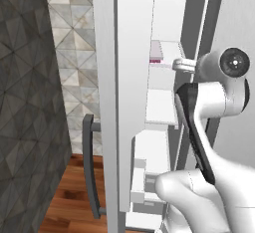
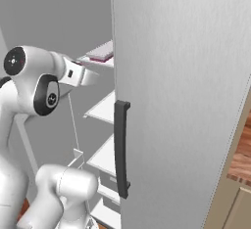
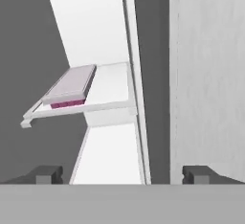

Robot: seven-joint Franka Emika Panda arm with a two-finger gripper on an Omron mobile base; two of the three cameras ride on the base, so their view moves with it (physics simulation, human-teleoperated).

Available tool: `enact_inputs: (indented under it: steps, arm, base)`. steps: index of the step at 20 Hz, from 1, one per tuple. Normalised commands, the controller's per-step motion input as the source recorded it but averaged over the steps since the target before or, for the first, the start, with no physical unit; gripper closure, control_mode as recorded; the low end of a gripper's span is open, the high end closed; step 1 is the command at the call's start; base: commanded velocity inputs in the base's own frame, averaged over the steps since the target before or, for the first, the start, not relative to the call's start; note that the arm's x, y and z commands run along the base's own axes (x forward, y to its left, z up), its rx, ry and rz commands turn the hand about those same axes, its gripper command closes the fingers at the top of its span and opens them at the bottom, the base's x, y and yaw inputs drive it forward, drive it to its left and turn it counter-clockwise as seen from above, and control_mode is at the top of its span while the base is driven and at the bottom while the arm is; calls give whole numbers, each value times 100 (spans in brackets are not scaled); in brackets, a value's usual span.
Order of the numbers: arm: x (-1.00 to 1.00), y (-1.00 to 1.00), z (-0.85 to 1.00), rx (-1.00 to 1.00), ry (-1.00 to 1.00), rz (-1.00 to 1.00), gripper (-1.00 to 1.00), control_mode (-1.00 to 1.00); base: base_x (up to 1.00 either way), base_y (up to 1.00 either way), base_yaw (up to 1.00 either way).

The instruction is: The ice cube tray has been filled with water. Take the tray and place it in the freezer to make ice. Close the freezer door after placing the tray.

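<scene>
The ice cube tray [image 1: 156, 53] [image 2: 101, 52] [image 3: 72, 84] lies flat on an upper white shelf inside the freezer [image 1: 162, 108] [image 2: 104, 109] [image 3: 111, 86], its pinkish underside showing at the near end. My gripper [image 1: 178, 65] [image 2: 92, 78] [image 3: 122, 175] hangs just outside the compartment, a little below and in front of the tray, apart from it. It is open, with nothing between its fingertips [image 3: 46, 173]. The freezer door [image 1: 130, 102] stands wide open on the left, white bins on its inner face and a dark bar handle [image 1: 90, 167] on its outer face.
The plain neighbouring door [image 2: 181, 101] [image 3: 208, 74] is closed to the right, with its own dark handle [image 2: 121, 149]. More white shelves and drawers [image 1: 149, 177] sit below the tray's shelf. A dark patterned wall [image 1: 27, 102] stands to the left, wooden floor [image 1: 69, 197] below.
</scene>
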Motion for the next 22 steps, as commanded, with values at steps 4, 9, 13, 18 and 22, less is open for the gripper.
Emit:
enact_inputs:
  steps: [4, 9, 13, 18, 22]
  arm:
    - [-58, -12, 0, 0, 24, 25, -100, -100]
    - [-25, -2, 3, 0, 14, 22, -100, -100]
    - [-36, 0, 6, -1, 2, 10, -100, -100]
    - [-35, 4, 0, -6, 0, 5, -100, 100]
    - [0, 0, 0, 0, 0, 0, -100, 100]
  base:
    - [0, 0, 0]
    - [0, 0, 0]
    - [0, 0, 0]
    - [-40, 4, 1]
    - [-100, 12, 0]
